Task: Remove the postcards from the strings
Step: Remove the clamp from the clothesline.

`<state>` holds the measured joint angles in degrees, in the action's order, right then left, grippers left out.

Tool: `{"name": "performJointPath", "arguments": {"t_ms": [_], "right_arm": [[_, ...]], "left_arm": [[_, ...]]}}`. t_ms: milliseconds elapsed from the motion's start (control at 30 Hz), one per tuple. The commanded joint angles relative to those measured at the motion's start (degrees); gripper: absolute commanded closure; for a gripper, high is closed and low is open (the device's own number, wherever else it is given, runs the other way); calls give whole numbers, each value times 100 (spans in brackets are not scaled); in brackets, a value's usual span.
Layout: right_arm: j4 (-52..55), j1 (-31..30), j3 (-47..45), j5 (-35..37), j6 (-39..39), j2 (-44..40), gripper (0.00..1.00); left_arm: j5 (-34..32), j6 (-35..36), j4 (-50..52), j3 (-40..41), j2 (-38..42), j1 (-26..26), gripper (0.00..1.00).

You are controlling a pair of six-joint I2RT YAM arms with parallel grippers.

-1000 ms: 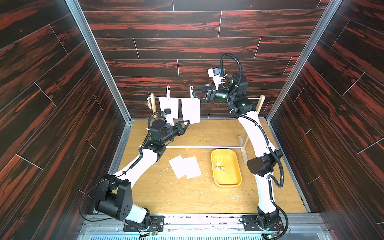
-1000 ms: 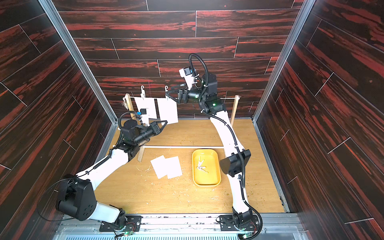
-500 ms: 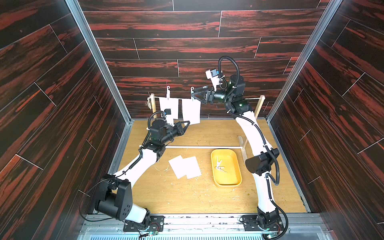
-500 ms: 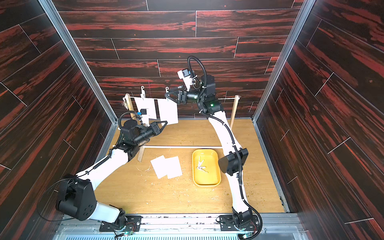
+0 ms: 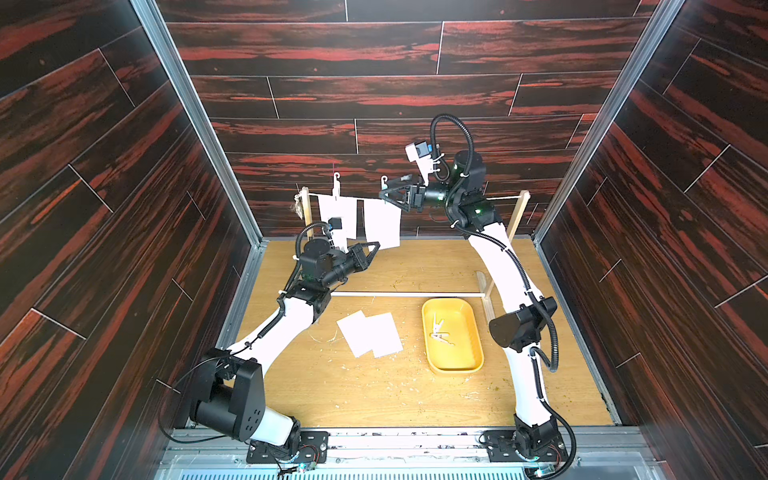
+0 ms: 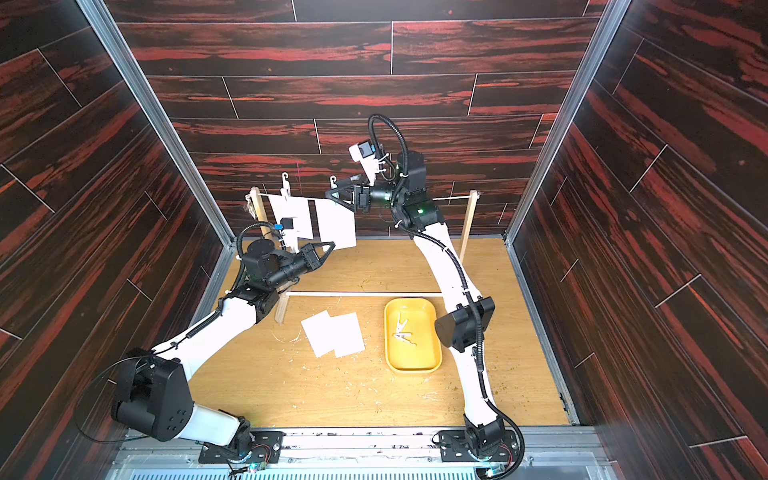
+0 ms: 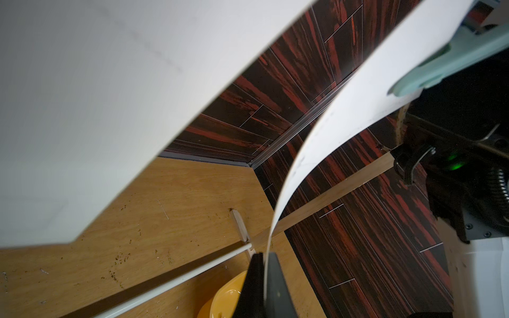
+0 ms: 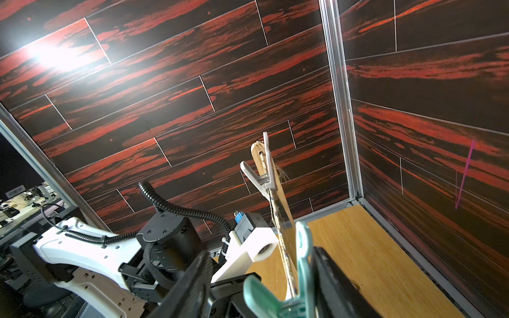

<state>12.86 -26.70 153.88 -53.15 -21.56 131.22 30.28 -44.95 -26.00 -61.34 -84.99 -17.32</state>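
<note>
Clamping left hand (image 5: 376, 245) on lower corner of right hanging postcard (image 5: 382, 224); straddling its teal clothespin (image 8: 304, 247) with right hand (image 5: 384, 193), jaws apart.

One postcard (image 5: 328, 208) and a second postcard (image 5: 382, 224) hang on the string (image 5: 503, 198), with the left gripper (image 5: 374, 246) pinching the lower corner of the second postcard, the right gripper (image 5: 384, 194) at its clothespin (image 5: 384, 181), and two loose postcards (image 5: 384, 334) lying flat beside a yellow tray (image 5: 453, 368).

Four postcards (image 5: 381, 222), two clothespins (image 5: 336, 185) on one string (image 5: 503, 198), two posts (image 5: 517, 216), one yellow tray (image 5: 455, 369)
</note>
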Motion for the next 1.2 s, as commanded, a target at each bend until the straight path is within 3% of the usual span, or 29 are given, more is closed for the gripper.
{"name": "performJointPath", "arguments": {"t_ms": [0, 233, 933, 1167], "right_arm": [[165, -55, 137, 29, 179, 292, 36], [151, -55, 141, 100, 204, 295, 39], [83, -54, 134, 208, 151, 273, 63], [111, -59, 140, 296, 186, 238, 67]], "left_arm": [[93, -22, -72, -155, 220, 27, 100], [111, -14, -71, -143, 237, 28, 100], [126, -14, -54, -84, 285, 27, 100], [120, -16, -87, -45, 267, 27, 100]]}}
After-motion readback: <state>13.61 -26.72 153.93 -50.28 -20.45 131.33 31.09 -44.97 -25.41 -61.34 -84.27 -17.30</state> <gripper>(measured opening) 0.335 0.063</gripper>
